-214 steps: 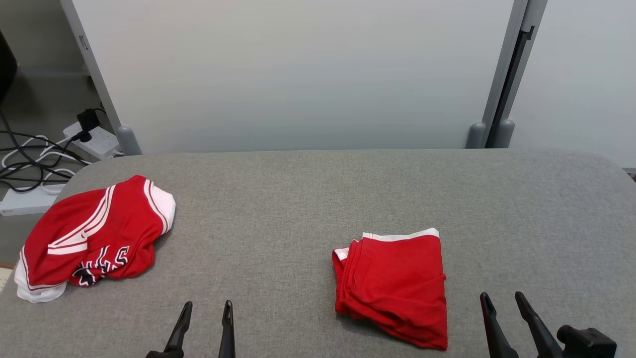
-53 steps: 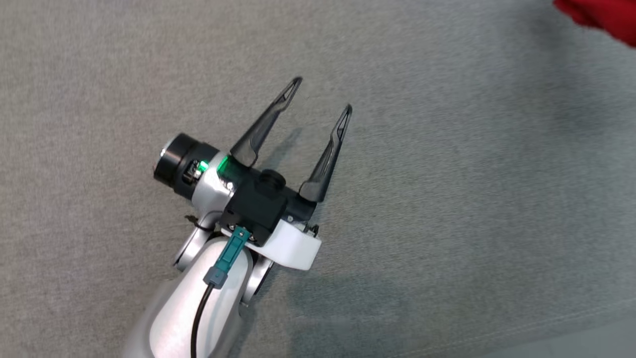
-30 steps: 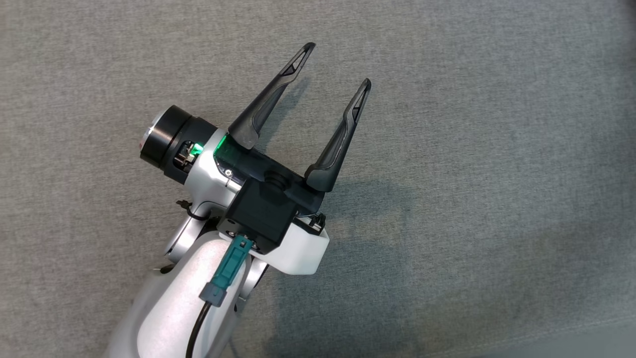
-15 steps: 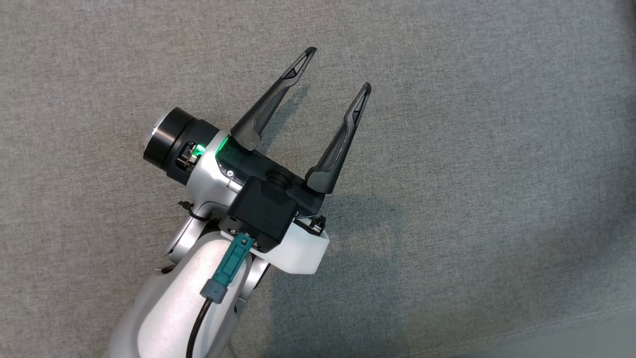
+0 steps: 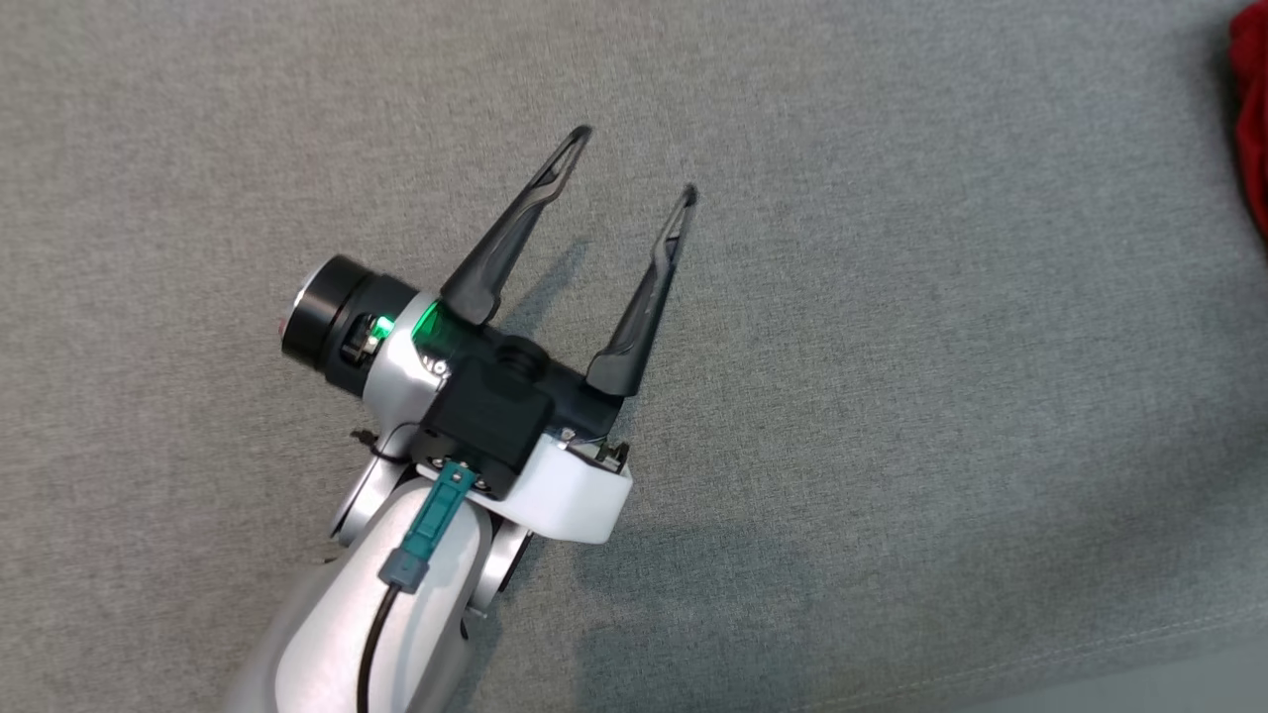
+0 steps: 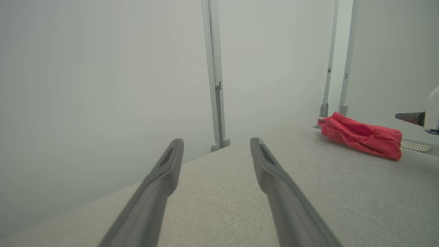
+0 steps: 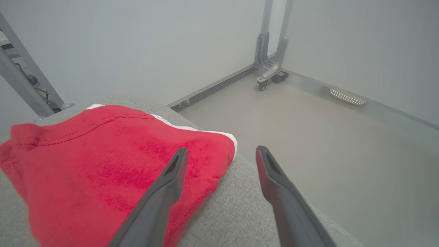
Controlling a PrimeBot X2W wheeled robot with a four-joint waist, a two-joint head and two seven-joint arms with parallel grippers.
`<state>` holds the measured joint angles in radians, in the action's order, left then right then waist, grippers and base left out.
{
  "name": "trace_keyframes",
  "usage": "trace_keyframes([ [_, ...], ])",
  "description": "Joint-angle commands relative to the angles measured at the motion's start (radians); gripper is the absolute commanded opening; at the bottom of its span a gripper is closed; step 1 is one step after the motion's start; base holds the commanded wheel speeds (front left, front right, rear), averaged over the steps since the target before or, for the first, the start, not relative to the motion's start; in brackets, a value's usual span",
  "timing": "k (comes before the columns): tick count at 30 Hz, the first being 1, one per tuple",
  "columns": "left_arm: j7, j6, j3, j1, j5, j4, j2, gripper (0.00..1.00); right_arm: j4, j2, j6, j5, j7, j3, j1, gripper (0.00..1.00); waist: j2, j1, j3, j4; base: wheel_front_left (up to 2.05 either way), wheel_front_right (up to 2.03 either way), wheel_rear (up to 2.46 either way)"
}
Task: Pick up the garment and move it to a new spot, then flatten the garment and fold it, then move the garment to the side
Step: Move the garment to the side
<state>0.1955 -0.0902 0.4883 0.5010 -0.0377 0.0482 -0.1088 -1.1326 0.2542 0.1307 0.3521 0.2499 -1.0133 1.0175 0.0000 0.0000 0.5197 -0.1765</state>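
The folded red garment (image 7: 103, 164) with white trim lies at a rounded corner of the grey table (image 7: 240, 212). My right gripper (image 7: 221, 150) hovers open just above it, one finger over the cloth and the other past its edge, holding nothing. In the head view my left gripper (image 5: 637, 161) stands open and empty over bare table (image 5: 892, 396), with a sliver of the garment (image 5: 1252, 119) at the right edge. The left wrist view looks past my left gripper (image 6: 216, 142) to the garment (image 6: 360, 135) far off to the right.
Beyond the garment the table drops off to a grey floor (image 7: 308, 113). Pale partition panels (image 6: 103, 85) stand behind the table, with caster feet (image 7: 271, 73) at their base. A dark fingertip (image 6: 410, 117) of the right arm shows beside the garment.
The head view has swung down from the whole table to my left gripper, leaving only the garment's red edge in sight at the right. My left gripper stays open. My right gripper stays open too.
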Motion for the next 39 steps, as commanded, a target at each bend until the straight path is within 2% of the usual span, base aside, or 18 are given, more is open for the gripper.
trace_keyframes([
  [1,0.005,-0.01,-0.033,-0.013,-0.008,0.021,-0.004,1.0,0.028,0.008,0.0,0.016,0.011,0.009,0.008,1.0,0.0,0.0,-0.029,0.004,0.0,0.0,0.0],
  [4,0.019,-0.033,-0.06,-0.048,-0.051,0.0,0.007,1.0,0.085,-0.038,0.0,0.037,0.011,0.045,0.025,1.0,0.0,0.0,-0.076,0.015,0.0,0.0,0.0],
  [7,0.031,-0.056,-0.091,-0.088,-0.1,-0.026,0.018,1.0,0.13,-0.089,0.0,-0.003,0.011,0.127,0.006,1.0,0.0,0.0,-0.13,0.03,0.0,0.0,0.0],
  [14,0.046,-0.101,-0.142,-0.179,-0.178,-0.071,0.031,1.0,0.209,-0.149,0.0,-0.163,0.012,0.41,-0.119,1.0,0.0,0.0,-0.262,0.09,0.0,0.0,0.0],
  [21,0.055,-0.116,-0.174,-0.248,-0.226,-0.115,0.033,1.0,0.309,-0.161,0.0,-0.337,0.012,0.674,-0.252,1.0,0.0,0.0,-0.367,0.16,0.0,0.0,0.0],
  [30,0.061,-0.124,-0.205,-0.321,-0.26,-0.16,0.028,1.0,0.465,-0.158,0.0,-0.503,0.012,0.967,-0.434,1.0,0.0,0.0,-0.484,0.211,0.0,0.0,0.0],
  [34,0.064,-0.118,-0.218,-0.35,-0.273,-0.159,0.029,1.0,0.554,-0.147,0.0,-0.548,0.012,1.053,-0.53,1.0,0.0,0.0,-0.525,0.228,0.0,0.0,0.0],
  [39,0.066,-0.108,-0.238,-0.373,-0.265,-0.147,0.03,1.0,0.698,-0.144,0.0,-0.583,0.012,1.098,-0.642,1.0,0.0,0.0,-0.553,0.244,0.0,0.0,0.0],
])
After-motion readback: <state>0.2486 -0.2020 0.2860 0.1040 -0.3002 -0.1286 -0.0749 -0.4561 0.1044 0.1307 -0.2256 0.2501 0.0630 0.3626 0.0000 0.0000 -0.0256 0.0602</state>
